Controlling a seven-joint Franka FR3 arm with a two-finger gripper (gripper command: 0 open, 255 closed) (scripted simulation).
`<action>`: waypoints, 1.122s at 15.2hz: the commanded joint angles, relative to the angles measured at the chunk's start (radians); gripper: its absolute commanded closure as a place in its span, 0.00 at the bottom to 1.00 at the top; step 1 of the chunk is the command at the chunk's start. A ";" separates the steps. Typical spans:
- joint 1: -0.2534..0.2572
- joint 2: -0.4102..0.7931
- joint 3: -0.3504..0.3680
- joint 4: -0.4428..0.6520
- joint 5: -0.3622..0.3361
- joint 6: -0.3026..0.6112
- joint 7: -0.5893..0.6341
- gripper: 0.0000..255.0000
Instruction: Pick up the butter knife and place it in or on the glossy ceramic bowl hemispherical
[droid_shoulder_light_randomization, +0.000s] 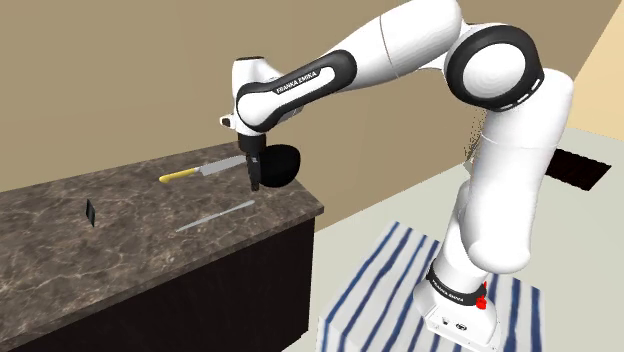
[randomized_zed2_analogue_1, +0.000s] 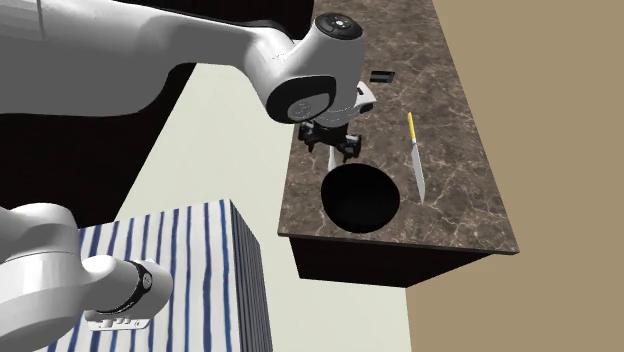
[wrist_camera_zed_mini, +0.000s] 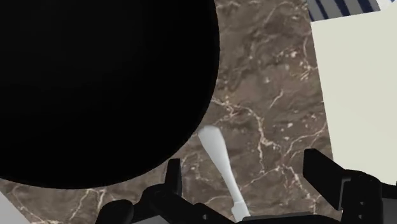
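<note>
A plain grey butter knife (droid_shoulder_light_randomization: 215, 217) lies flat on the dark marble counter (droid_shoulder_light_randomization: 120, 235). A black hemispherical bowl (droid_shoulder_light_randomization: 283, 165) sits near the counter's end, toward the shoulder view's right. My gripper (droid_shoulder_light_randomization: 255, 184) hangs open just above the counter, beside the bowl and over the knife's nearer end. In the wrist view the grey knife (wrist_camera_zed_mini: 222, 167) lies on the marble between my spread fingers (wrist_camera_zed_mini: 173, 176), untouched, with the bowl (wrist_camera_zed_mini: 95, 83) looming close beside it. In the second exterior view the gripper (randomized_zed2_analogue_1: 335, 148) hovers just behind the bowl (randomized_zed2_analogue_1: 360, 197), hiding most of the knife.
A second knife with a yellow handle (droid_shoulder_light_randomization: 203, 170) lies behind the gripper, beyond the bowl (randomized_zed2_analogue_1: 416, 155). A small black object (droid_shoulder_light_randomization: 90, 212) stands farther along the counter. The counter's end edge (droid_shoulder_light_randomization: 318, 212) drops to the pale floor; my blue-striped stand (droid_shoulder_light_randomization: 400, 290) is below.
</note>
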 joint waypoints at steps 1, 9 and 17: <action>0.013 0.054 0.016 0.046 -0.006 0.017 -0.040 0.00; 0.071 0.271 0.080 0.249 -0.052 0.068 -0.175 0.00; 0.075 0.326 0.079 0.228 -0.055 0.145 -0.172 0.00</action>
